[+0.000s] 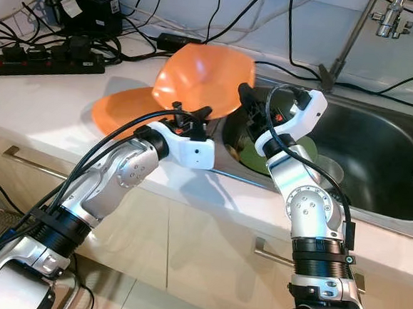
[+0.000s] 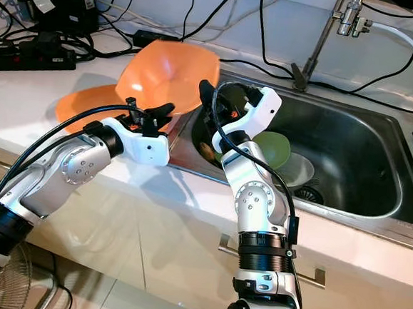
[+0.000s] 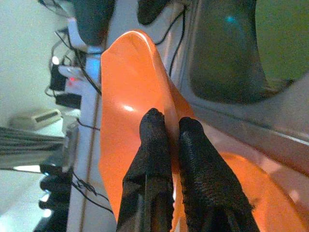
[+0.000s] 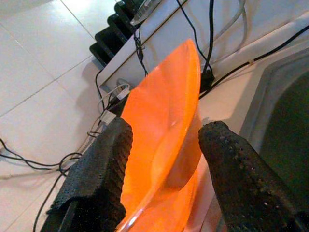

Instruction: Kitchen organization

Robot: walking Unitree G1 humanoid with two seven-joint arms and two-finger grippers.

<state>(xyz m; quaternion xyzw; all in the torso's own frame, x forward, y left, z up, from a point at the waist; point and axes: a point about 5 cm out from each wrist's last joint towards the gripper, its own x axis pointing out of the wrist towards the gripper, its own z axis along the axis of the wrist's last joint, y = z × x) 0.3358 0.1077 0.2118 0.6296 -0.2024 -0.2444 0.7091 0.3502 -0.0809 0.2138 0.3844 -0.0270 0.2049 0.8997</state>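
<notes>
So right now it looks like a handover or a two-handed lift of the upper orange bowl (image 1: 202, 79); the left gripper (image 3: 171, 133) has its two black fingers pinched shut on the bowl's rim, holding it tilted up on edge above the counter (image 1: 46, 106), just beside the sink (image 1: 385, 154); the right gripper (image 4: 164, 145) is spread wide with the opposite rim sitting between its fingers, not clamped yet as far as I can tell; next move, I'd guess, is for the right one to close on that rim so the bowl can be carried off, and it'll need to close squarely on a thin edge or the thing could slip or twist; the bowl itself is glossy, bright orange plastic with a thin, slightly wavy rim and a shallow curve, probably light and a bit slick; a second orange bowl (image 1: 121, 108) lies flat on the counter right under it; down in the sink there's a green bowl (image 2: 271, 149) and a clear one (image 2: 302, 169) next to it; power strip (image 1: 49, 62) and a tangle of cables sit at the back of the counter.
</notes>
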